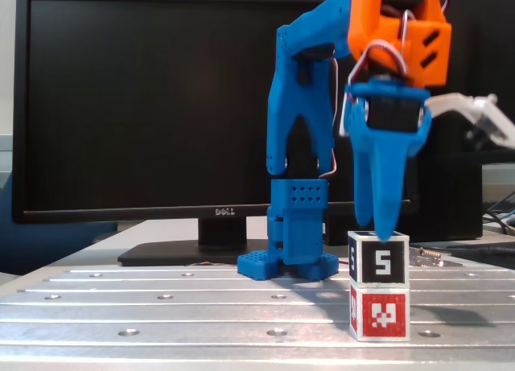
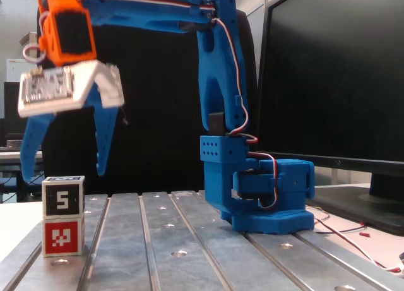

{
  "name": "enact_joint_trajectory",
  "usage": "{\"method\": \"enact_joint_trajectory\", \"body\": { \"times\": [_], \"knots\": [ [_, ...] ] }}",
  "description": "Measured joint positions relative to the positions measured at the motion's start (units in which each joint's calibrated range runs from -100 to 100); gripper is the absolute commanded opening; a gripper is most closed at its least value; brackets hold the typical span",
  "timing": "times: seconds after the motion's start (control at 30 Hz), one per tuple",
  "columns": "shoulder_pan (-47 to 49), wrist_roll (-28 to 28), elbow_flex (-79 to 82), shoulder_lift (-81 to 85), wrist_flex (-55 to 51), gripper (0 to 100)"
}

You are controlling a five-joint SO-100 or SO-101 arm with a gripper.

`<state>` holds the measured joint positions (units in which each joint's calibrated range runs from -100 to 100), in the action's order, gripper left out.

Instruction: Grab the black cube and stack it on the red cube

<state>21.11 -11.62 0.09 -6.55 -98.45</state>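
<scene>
The black cube (image 1: 379,262) with a white "5" rests squarely on top of the red cube (image 1: 380,313) near the front of the metal table. In the other fixed view the black cube (image 2: 63,198) and the red cube (image 2: 63,237) stand at the far left as a stack. My blue gripper (image 2: 64,174) hangs just above the stack, open, its fingertips (image 2: 101,171) spread wider than the cube and clear of it. Seen edge-on, the gripper (image 1: 385,230) points straight down at the black cube's top.
The arm's blue base (image 1: 288,262) stands behind the stack on the slotted metal table (image 1: 161,307). A black Dell monitor (image 1: 145,105) fills the background. Small metal parts (image 1: 426,257) lie to the right, and red-white cables (image 2: 353,237) trail beside the base.
</scene>
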Motion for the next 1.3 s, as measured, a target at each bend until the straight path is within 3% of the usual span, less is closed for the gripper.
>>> {"method": "enact_joint_trajectory", "body": {
  "times": [0.3, 0.5, 0.73, 1.3],
  "knots": [
    [-0.6, 2.3, -4.3, 0.0, -0.9, 32],
    [-5.3, 7.9, -4.3, 0.8, -0.9, 18],
    [-11.9, 13.1, -3.9, 6.4, -0.9, 12],
    [-15.4, 13.6, 31.8, 34.9, 17.2, 1]
  ]
}}
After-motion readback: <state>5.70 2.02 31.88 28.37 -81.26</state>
